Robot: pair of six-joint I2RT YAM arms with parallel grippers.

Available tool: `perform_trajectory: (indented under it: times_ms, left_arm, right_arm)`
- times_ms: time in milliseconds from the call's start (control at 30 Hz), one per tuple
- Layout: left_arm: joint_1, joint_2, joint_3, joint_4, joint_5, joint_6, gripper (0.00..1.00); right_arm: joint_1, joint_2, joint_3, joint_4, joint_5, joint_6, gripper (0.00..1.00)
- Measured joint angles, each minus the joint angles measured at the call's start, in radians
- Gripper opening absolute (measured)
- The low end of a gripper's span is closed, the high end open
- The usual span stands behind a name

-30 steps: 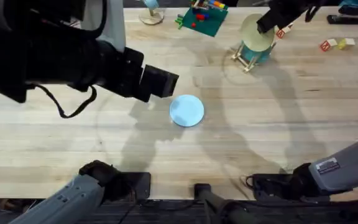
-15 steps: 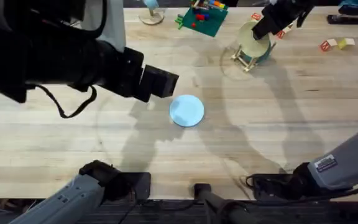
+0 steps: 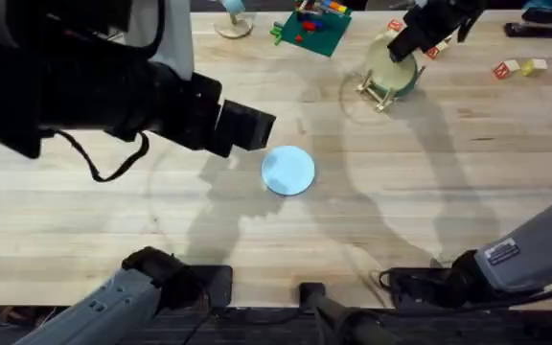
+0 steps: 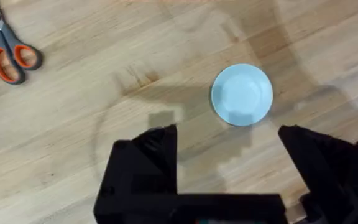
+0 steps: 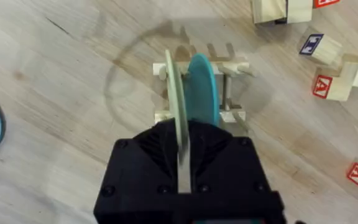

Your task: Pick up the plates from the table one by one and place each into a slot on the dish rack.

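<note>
Found the right gripper (image 3: 405, 40) at the far right of the table (image 3: 401, 201), over the dish rack (image 3: 377, 94), its two black fingers clamped on the upper rim of the pale yellow plate (image 3: 388, 61). Saw, from the right wrist, that same gripper (image 5: 181, 138) pinching the yellow plate (image 5: 174, 87) on edge, upright, with its lower part down among the pegs of the wooden rack (image 5: 232, 116). Could not tell whether the plate sat fully in a slot. Noted a teal plate (image 5: 202, 87) standing upright in the rack just beside the yellow one, the two close and roughly parallel (touching or not, could not tell). Counted several lettered wooden blocks (image 5: 328, 87) lying on the planks near the rack, apart from it. Found the light blue plate (image 3: 287, 170) lying flat near the middle of the table, well apart from the rack and touched by nothing. Saw the left gripper (image 3: 247, 127) raised over the table to the left of that plate, large and dark under the overhead camera. Saw, from the left wrist, its fingers spread wide apart with nothing between them (image 4: 225, 138), and the blue plate (image 4: 242, 95) flat on the wood beyond the fingertips, clear of both. Noted orange-handled scissors (image 4: 11, 50) off to one side on the table, and a green toy-block board (image 3: 312, 29) at the far edge, left of the rack.
</note>
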Motion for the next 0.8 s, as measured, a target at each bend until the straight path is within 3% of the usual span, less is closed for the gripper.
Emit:
perform_trajectory:
  times_ms: [667, 800]
  left_arm:
    - [0.000, 0.000, 0.000, 0.000, 0.000, 0.000, 0.994]
    - [0.000, 0.000, 0.000, 0.000, 0.000, 0.000, 0.994]
  right_arm:
    - [0.000, -0.007, 0.000, -0.023, 0.000, 0.045, 0.148]
    - [0.000, -0.065, 0.000, -0.064, 0.000, 0.061, 0.225]
